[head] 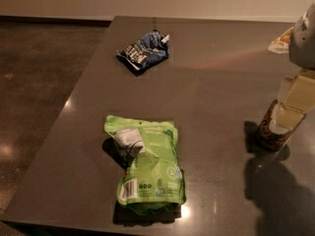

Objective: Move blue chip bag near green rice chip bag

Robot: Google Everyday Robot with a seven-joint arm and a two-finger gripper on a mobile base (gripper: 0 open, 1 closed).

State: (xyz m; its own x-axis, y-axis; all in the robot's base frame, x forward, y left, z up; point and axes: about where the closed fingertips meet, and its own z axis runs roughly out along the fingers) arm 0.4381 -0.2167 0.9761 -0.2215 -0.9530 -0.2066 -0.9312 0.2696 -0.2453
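Step in hand, as I judge it: the reach, with nothing grasped yet. My gripper hangs at the bench's right edge, over a small brownish object; spread or clamped, I cannot tell.

Blue chip bag lies toward the far left corner, well apart from the green rice chip bag at the near edge.

- Blue: crumpled foil, deeply creased, lumpy.
- Green: large smooth pouch, slightly bent, white label.
- Bench: dark, glossy.

Next move likely calls for crossing to the far left and pinching a raised crease.
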